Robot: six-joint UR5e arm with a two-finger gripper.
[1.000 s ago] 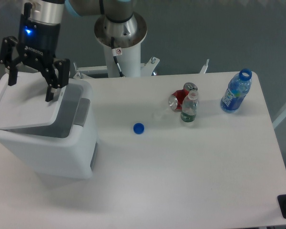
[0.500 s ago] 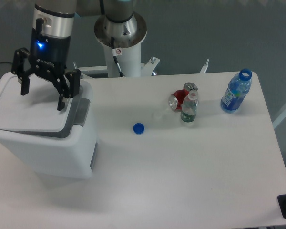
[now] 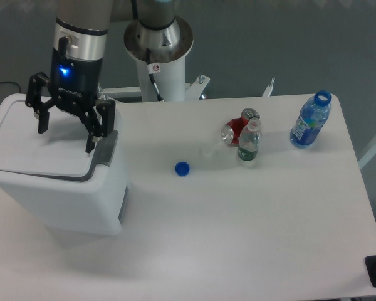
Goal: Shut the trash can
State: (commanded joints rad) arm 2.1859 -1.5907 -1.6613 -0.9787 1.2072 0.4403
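**Lid down on the bin**

White table [image 3: 238, 219] carries the trash can [image 3: 56, 188] at its left end, flat lid lying level. Above the lid, the gripper [image 3: 66, 132] hangs spread wide, holding nothing. Farther right: blue cap [image 3: 182, 168], bottles.

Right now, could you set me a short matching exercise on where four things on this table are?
Things:
1. gripper
2. loose cap
3. blue bottle
4. red can

Places:
A. lying beside the small green-labelled bottle
B. far right of the table
C. above the bin lid
D. alone, mid-table

Pairs: 1-C, 2-D, 3-B, 4-A
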